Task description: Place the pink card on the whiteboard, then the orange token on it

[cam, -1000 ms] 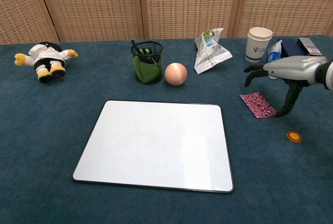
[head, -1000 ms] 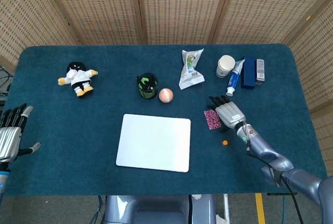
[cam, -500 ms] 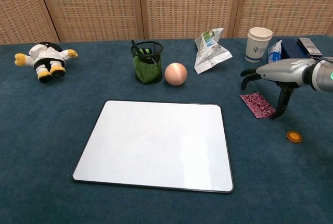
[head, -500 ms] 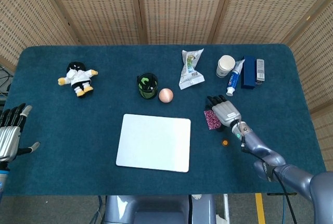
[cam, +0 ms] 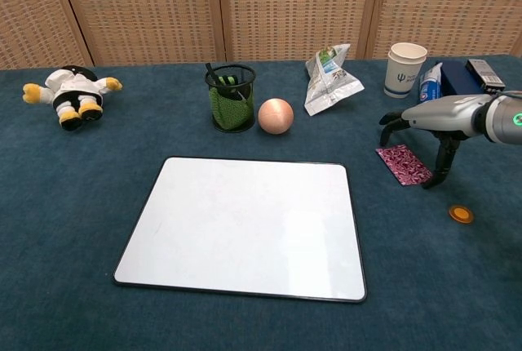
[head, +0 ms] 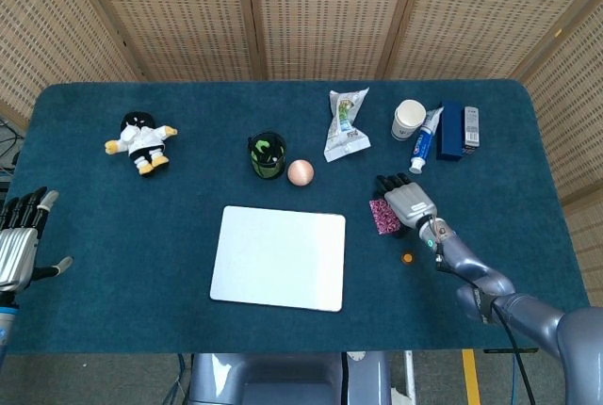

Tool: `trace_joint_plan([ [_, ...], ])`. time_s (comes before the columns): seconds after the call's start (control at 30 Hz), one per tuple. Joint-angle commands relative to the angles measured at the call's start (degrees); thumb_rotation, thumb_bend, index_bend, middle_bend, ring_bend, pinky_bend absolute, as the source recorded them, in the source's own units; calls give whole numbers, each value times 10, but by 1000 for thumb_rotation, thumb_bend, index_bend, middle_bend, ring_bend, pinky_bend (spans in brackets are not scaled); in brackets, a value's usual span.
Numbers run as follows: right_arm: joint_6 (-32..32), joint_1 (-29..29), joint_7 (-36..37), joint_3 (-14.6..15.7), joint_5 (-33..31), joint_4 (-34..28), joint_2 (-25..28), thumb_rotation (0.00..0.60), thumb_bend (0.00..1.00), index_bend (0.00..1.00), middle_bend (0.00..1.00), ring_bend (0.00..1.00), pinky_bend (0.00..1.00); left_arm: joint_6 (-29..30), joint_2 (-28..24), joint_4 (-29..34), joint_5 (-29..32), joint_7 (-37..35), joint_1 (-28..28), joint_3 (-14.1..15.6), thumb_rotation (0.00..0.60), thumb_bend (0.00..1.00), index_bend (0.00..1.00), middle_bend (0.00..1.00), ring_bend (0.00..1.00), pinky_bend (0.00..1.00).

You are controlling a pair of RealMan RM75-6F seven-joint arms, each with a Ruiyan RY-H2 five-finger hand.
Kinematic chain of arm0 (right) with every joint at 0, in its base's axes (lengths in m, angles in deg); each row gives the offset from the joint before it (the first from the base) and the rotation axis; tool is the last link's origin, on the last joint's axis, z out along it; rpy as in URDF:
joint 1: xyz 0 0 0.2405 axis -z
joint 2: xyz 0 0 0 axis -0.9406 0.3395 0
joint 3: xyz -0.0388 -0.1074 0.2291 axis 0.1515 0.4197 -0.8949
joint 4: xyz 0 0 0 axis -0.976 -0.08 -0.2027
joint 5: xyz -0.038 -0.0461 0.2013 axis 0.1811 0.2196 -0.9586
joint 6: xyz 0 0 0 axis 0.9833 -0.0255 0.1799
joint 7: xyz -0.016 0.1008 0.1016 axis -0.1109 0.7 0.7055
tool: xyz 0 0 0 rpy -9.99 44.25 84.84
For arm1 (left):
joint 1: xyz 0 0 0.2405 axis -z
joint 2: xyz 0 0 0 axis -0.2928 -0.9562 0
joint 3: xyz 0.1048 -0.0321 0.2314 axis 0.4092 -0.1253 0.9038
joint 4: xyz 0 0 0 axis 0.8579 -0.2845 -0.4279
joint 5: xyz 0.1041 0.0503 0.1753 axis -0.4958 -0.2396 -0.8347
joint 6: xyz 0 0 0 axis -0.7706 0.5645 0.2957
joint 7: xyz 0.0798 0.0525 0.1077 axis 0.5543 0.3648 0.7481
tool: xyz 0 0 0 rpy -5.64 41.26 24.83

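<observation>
Over pink card [cam: 404, 163] | right hand [cam: 432, 118] arched (thumb-tip contact unclear overhead)

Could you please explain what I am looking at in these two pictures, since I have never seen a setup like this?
This is a two-armed robot with human-like hands, steered remotely by a person. One picture looks down from its head camera, the other looks forward from its chest.

On the blue table lie a whiteboard, a pink card and a small orange token; the job is to put the card on the board, then the token on the card. Further back are a plush toy, a mesh pen cup, a ball, a snack bag and a paper cup.

The right hand arches over the card with fingertips down beside it, holding nothing yet. The left hand waits open at the table's edge.
</observation>
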State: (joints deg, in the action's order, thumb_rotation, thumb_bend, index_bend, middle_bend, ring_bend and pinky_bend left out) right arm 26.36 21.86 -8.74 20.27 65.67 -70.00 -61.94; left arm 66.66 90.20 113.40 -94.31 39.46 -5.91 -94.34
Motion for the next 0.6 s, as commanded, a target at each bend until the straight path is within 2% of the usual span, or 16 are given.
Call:
trace_joint_plan([
  [0.03,-4,1,0,-1,-3,-3,0,600,74,396,0,0,0,-1,0,0,1,-1,1,0,600,0,0,0,0,0],
  [0.27,-30,7,19,-1,10,-11,1,600,157,489,0,0,0,-1,0,0,1,-1,1,1,600,0,0,0,0,0],
  [0.4,-33,7,24,0,15,-14,3,600,207,496,0,0,0,0,-1,1,0,-1,1,1,600,0,0,0,0,0],
  [0.6,-29,4,24,2,13,-18,7,600,207,496,0,0,0,0,-2,2,1,-2,0,2,600,0,0,0,0,0],
])
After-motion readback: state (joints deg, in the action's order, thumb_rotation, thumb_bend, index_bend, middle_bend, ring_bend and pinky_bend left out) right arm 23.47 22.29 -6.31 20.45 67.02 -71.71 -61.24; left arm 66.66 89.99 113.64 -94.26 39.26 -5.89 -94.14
